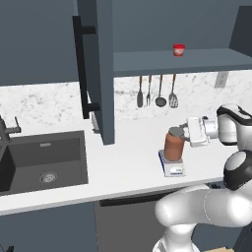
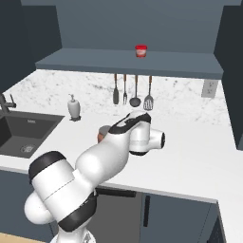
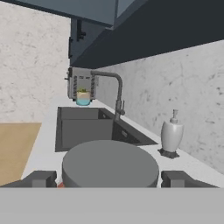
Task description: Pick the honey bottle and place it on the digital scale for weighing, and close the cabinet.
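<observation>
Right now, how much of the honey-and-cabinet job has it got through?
Roughly half. The honey bottle already stands on the digital scale. In hand: the gripper is at the bottle's lid; in the hand view its jaws sit either side of the lid with gaps showing, so the grip looks released. Left: the cabinet doors hang open and nothing has touched them.

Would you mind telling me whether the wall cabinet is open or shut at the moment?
Open. The cabinet door swings out towards the camera, edge-on, exposing the shelf inside with a small red jar on it.
</observation>
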Robot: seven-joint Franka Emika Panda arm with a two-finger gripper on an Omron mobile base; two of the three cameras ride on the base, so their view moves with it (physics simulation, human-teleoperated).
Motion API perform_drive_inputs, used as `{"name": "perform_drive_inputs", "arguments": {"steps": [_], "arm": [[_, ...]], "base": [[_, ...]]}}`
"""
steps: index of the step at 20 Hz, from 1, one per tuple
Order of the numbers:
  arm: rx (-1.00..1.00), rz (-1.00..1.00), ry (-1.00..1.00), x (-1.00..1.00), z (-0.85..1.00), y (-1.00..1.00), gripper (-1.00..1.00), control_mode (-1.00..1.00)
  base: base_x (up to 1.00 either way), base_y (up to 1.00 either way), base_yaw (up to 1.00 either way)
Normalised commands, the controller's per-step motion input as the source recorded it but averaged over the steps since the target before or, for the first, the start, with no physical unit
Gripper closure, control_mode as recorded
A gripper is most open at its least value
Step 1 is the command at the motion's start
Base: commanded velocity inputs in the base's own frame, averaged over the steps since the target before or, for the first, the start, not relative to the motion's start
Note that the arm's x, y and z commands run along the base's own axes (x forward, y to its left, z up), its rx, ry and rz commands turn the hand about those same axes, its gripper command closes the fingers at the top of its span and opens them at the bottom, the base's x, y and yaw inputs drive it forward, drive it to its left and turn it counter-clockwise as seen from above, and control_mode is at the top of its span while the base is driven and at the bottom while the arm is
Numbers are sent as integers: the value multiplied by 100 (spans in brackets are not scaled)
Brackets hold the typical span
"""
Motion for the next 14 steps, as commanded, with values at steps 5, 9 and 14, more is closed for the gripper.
{"name": "perform_drive_inputs", "arguments": {"steps": [5,9,14], "arm": [[0,0,0,6,-6,0,100,-100],[0,0,2,-4,-23,0,100,-100],[0,0,6,-4,-15,0,-100,-100]], "base": [[0,0,0],[0,0,0],[0,0,0]]}}
